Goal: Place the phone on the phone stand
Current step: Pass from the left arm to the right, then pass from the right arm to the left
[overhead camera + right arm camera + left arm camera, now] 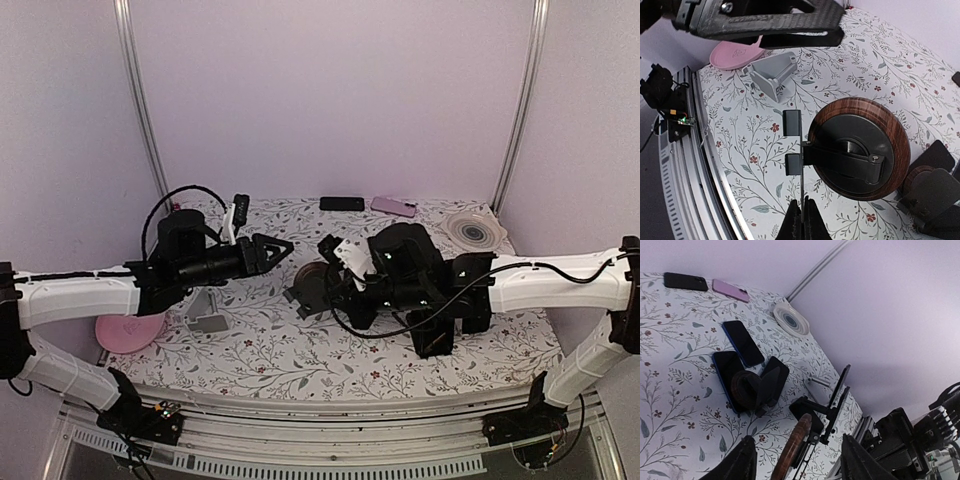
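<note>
My right gripper (801,220) has its fingers pressed together on the thin black back plate of the phone stand (855,150). That puts the stand at the centre of the right wrist frame, tipped so its round wood-grain base and matt black hinged arm face the camera. My left gripper (278,246) is partly open and empty, pointing at the stand.

The nearest free candidate I can see is the dark blue phone (742,342), lying flat on the floral tablecloth (300,350) at centre left of the left wrist frame. A black phone (685,281) and a lilac phone (730,290) lie at the upper left.

I expect the phone to be a stiff, thin slab with a glossy, slippery face, moderately heavy and not something to drop. As it lies flush on the cloth, I'd take it across its long edges near mid-length.
</note>
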`<state>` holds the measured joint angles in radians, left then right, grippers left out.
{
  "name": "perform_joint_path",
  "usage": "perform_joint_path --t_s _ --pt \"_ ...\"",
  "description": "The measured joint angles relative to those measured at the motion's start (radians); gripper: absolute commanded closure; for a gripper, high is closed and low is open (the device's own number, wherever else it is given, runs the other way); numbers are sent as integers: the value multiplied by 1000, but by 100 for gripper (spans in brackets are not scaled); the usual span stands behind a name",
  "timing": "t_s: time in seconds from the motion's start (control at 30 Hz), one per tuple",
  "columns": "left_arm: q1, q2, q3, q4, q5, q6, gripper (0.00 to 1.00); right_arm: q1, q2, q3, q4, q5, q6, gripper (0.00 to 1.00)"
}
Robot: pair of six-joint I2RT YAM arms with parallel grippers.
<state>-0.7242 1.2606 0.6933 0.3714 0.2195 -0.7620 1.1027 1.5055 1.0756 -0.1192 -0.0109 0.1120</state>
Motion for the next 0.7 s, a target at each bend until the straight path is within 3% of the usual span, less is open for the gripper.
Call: perform_joint_path --t_s 0.17,0.43,0.7 --pt "3 60 112 -119 158 119 42 50 -9 -17 -15 97 -176 99" --pt "3 96 180 -265 275 248 27 93 -27 -58 -23 199 -353 99" --pt "-15 169 229 -352 298 335 34 138 -39 -66 -23 228 -428 99"
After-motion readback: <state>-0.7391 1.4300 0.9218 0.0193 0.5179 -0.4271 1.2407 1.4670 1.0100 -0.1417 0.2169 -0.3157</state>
